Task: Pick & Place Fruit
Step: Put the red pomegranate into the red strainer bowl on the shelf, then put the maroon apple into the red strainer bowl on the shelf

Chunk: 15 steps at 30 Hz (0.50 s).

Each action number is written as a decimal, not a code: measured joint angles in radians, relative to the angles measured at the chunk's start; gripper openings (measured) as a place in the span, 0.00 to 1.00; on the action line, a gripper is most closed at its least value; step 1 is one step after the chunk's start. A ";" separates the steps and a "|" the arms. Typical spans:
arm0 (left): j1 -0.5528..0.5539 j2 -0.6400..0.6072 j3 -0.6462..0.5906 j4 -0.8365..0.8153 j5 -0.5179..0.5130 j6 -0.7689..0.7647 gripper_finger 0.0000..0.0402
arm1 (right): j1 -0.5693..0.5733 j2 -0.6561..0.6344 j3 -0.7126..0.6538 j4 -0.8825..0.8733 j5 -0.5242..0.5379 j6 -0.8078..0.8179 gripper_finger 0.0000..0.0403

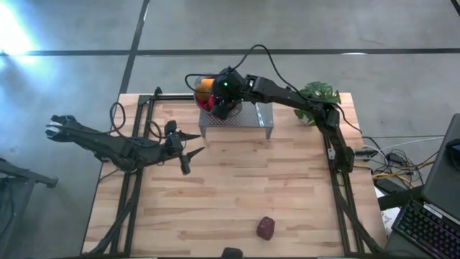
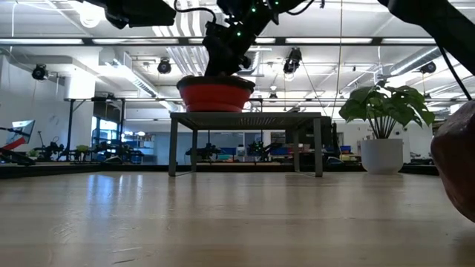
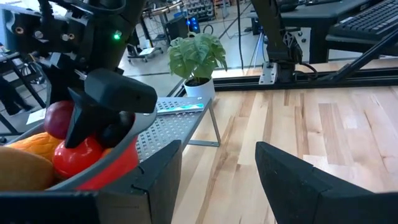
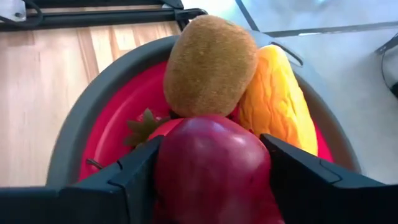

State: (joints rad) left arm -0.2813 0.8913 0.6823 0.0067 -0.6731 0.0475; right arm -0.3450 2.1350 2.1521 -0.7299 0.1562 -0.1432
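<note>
while the right tool (image 4: 208, 180) hangs down into the bowl (image 4: 81, 130) on the little metal stand (image 1: 233, 119) at the far side of the worktop (image 1: 237, 194), its two fingers sit on either side of a dark red apple (image 4: 211, 168). they touch the apple on both sides, so it looks pinched, though i cannot be sure how firm the hold is. to me this looks like the placing step, with the fruit being let go in the bowl.

the next move, i think, calls for the fingers to open and back away, so the apple stays in the bowl. then the fruit on the bare worktop must go over the bowl's rim and in.

more fruit sits in the bowl right behind the apple. a brown kiwi (image 4: 208, 65) leans on a long orange fruit (image 4: 277, 99). the orange one's long side runs from the apple toward the bowl's far rim, with its thin end at the rim. the kiwi's long side runs nearly the same way. a red berry with a green top (image 4: 146, 127) peeks out beside the apple.

one big dark maroon fruit (image 1: 266, 228) lies alone on the worktop, near the front edge, well apart from the bowl.

the left tool (image 1: 188, 149) waits over the left part of the worktop, fingers spread, holding nothing. a potted plant (image 1: 320, 93) stands at the far right corner.
</note>
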 joint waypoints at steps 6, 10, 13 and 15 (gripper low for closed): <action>0.000 0.000 0.000 0.000 0.000 0.000 0.53 | 0.001 -0.016 -0.002 -0.004 0.001 0.007 0.74; 0.000 0.000 0.000 0.000 0.000 0.000 0.53 | 0.003 -0.016 0.013 -0.005 0.003 -0.019 0.82; 0.000 0.000 0.000 0.000 0.000 0.000 0.53 | 0.010 -0.018 0.051 -0.037 0.003 -0.023 0.86; 0.000 0.000 0.000 0.000 0.000 0.000 0.53 | 0.021 -0.022 0.086 -0.074 0.003 -0.030 0.88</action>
State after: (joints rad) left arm -0.2813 0.8913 0.6823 0.0067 -0.6731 0.0479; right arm -0.3243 2.1132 2.2376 -0.8038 0.1593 -0.1731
